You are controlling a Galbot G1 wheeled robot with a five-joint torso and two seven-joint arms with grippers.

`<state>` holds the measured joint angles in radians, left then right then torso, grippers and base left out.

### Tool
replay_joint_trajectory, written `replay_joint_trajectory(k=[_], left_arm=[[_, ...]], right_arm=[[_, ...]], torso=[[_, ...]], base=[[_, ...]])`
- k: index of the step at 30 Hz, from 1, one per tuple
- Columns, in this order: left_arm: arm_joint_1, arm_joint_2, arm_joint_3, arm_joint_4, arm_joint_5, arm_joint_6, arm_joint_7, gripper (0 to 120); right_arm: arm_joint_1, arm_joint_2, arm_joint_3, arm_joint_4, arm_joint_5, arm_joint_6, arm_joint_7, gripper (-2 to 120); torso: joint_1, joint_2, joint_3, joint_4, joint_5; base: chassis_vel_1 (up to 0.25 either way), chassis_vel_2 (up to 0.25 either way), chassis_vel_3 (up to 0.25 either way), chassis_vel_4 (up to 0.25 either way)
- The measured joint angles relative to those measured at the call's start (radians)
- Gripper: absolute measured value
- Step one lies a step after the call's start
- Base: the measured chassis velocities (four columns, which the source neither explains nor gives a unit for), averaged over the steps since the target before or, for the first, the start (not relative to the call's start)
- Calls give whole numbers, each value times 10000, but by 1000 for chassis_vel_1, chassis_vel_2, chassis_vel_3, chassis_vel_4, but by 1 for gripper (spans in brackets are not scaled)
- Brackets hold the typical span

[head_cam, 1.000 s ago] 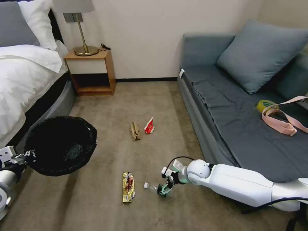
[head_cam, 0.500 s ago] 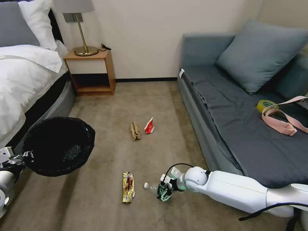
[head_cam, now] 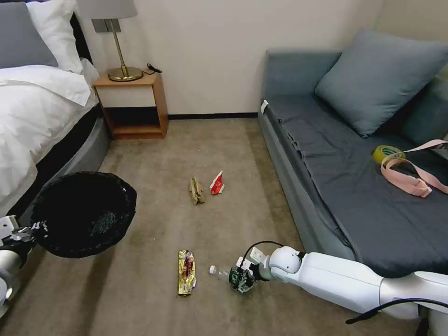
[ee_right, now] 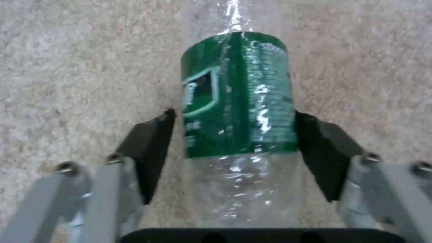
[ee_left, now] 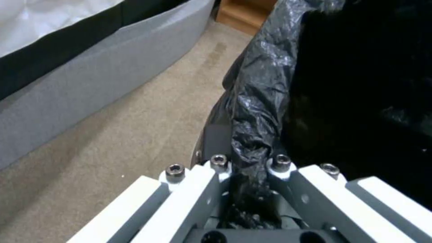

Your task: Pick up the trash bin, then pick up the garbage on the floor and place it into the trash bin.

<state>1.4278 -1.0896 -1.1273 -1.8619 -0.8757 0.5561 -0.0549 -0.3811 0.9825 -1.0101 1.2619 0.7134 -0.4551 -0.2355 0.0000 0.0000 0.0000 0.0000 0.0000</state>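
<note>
Since the earlier frames, the right arm has sunk lower and its gripper has settled around the bottle; the trash bin has dipped slightly. Left gripper [head_cam: 29, 230]: fingers pinched on the black bag at the rim of the trash bin [head_cam: 84, 213], held off the carpet beside the bed [head_cam: 32, 116]. Gold-yellow snack wrapper [head_cam: 186, 272]: flat on the carpet, near the bottle's white cap. Crumpled brown paper [head_cam: 197, 191] and red-and-white packet [head_cam: 217, 183]: side by side farther off, toward the nightstand [head_cam: 133, 103]. Clear bottle with green label [ee_right: 238, 101]: lying on the carpet. Right gripper [ee_right: 234, 148]: fingers spread either side of the label, dark pads [ee_right: 155, 148] against or just beside it; contact cannot be told.
</note>
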Motion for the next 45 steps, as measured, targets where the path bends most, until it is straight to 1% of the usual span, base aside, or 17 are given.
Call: replay_joint_trajectory(k=[1, 4, 5, 9, 13, 16, 22, 27, 30, 31, 32, 34, 36, 38, 41, 42, 45], left_arm=[[0, 0, 0, 0, 0, 0, 0, 1], [-20, 3, 41, 46, 8, -13, 15, 1], [-20, 3, 41, 46, 8, -13, 15, 1], [-25, -10, 92, 72, 10, -30, 24, 1], [-40, -11, 126, 91, 11, -36, 28, 1], [-46, -10, 184, 92, 4, -43, 37, 1], [-44, 29, 325, 136, -24, -77, 70, 1], [-37, 41, 484, 190, -31, -105, 86, 1], [-25, 30, 588, 190, -32, -111, 89, 1], [-25, 30, 588, 190, -32, -111, 89, 1], [-12, 14, 638, 160, -28, -111, 90, 1], [-9, 9, 710, 141, -19, -111, 93, 1], [-24, 10, 822, 141, -16, -111, 93, 1], [-39, 11, 899, 141, -18, -111, 93, 1], [-51, -70, 1186, 15, 25, -78, 67, 1], [-51, -70, 1186, 15, 25, -78, 67, 1], [-51, -174, 1390, -156, 112, -13, 26, 1]], right_arm=[[0, 0, 0, 0, 0, 0, 0, 64], [-76, 65, 55, -87, -27, 41, -1, 48], [-76, 65, 55, -87, -27, 41, -1, 48], [-150, 58, 224, -151, -106, 86, -1, 30], [-210, 3, 318, -145, -167, 106, 6, 25], [-345, -90, 640, -42, -249, 108, 41, 16], [-424, -230, 1560, 279, -267, 110, 231, 16], [-151, -474, 2575, 1133, -204, 185, 607, 16], [140, -794, 3283, 2251, 865, 540, 972, 16], [140, -794, 3283, 2251, 865, 540, 972, 16], [239, -893, 3642, 3032, 1459, 727, 1278, 16], [506, -972, 3951, 3929, 2042, 976, 1718, 16], [920, -915, 3968, 4584, 2392, 1563, 2127, 16], [1126, -849, 3909, 4816, 2526, 1833, 2299, 16], [1835, -448, 3466, 5541, 2963, 2586, 2781, 16], [1835, -448, 3466, 5541, 2963, 2586, 2781, 16], [2554, 235, 2812, 5886, 3156, 2897, 3018, 16]], torso=[[0, 0, 0, 0, 0], [0, 0, 0, 0, 0], [0, 0, 0, 0, 0], [0, 0, 0, 1, 0], [0, 0, 0, 0, 0], [0, 0, 0, 0, 1], [0, 0, 0, 0, 1], [0, 0, 0, 0, 1], [0, 0, 0, 0, 0], [0, 0, 0, 0, 0], [0, 0, 0, -1, 1], [0, 0, -1, -1, -1], [0, 0, -1, 0, 0], [0, 0, -1, 1, -1], [0, 0, 0, 0, -1], [0, 0, 0, 0, -1], [0, 0, 0, 1, -1]], base=[[0, 0, 0, 0], [0, 0, 0, 0], [0, 0, 0, 0], [0, 0, 0, 0], [0, 0, 0, 0], [0, 0, 0, 0], [0, 0, 0, 0], [0, 0, 0, 0], [0, 0, 0, 0], [0, 0, 0, 0], [0, 0, 0, 0], [0, 0, 0, 0], [0, 0, 0, 0], [0, 0, 0, 0], [0, 0, 0, 0], [0, 0, 0, 0], [0, 0, 0, 0]])
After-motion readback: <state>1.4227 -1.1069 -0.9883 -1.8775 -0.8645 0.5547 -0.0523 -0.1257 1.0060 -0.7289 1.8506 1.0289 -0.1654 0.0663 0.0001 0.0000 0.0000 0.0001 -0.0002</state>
